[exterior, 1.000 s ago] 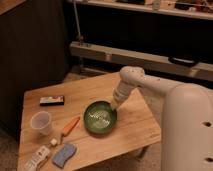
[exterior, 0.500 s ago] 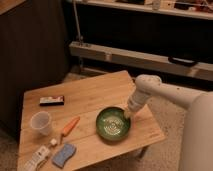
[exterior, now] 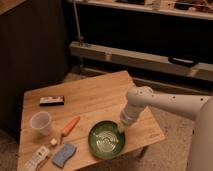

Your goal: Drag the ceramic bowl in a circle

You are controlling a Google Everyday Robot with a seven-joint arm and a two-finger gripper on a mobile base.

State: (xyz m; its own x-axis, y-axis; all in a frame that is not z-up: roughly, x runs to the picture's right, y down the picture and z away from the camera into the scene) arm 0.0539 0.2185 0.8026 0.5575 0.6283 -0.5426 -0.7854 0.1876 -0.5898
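The ceramic bowl (exterior: 106, 140) is round, shallow and glossy dark green with pale rings inside. It sits on the wooden table (exterior: 95, 97) near its front edge, right of centre. My gripper (exterior: 121, 129) points down from the white arm (exterior: 150, 102) and meets the bowl at its right inner rim.
A translucent plastic cup (exterior: 41, 123) stands at the left. An orange stick-like item (exterior: 70, 126) lies between the cup and the bowl. A blue sponge (exterior: 64, 155) and a white bottle (exterior: 36, 157) lie at the front left. A dark flat box (exterior: 52, 101) lies at the back left.
The bowl and my gripper moved together, first to the right, then toward the table's front edge and slightly left. The other items stayed put.
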